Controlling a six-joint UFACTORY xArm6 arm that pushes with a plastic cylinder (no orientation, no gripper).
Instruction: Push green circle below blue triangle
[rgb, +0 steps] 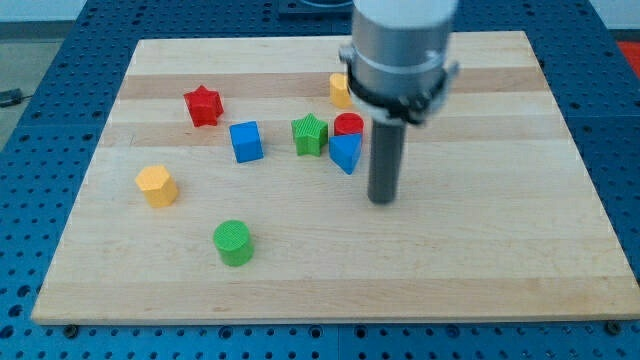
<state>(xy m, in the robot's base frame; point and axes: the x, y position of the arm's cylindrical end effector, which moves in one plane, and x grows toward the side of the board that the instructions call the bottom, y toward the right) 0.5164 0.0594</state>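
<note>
The green circle (234, 242) sits on the wooden board at the lower left of middle. The blue triangle (345, 152) lies near the board's middle, touching a red circle (349, 125) just above it. My tip (383, 199) is down on the board, a little to the right of and below the blue triangle, and far to the right of the green circle. The rod's upper body hides part of the board at the view's top.
A green star (310, 134) sits left of the blue triangle. A blue cube (246, 141), a red star (203, 105) and a yellow hexagon (157, 185) lie further left. A yellow block (339, 89) shows beside the rod at the top.
</note>
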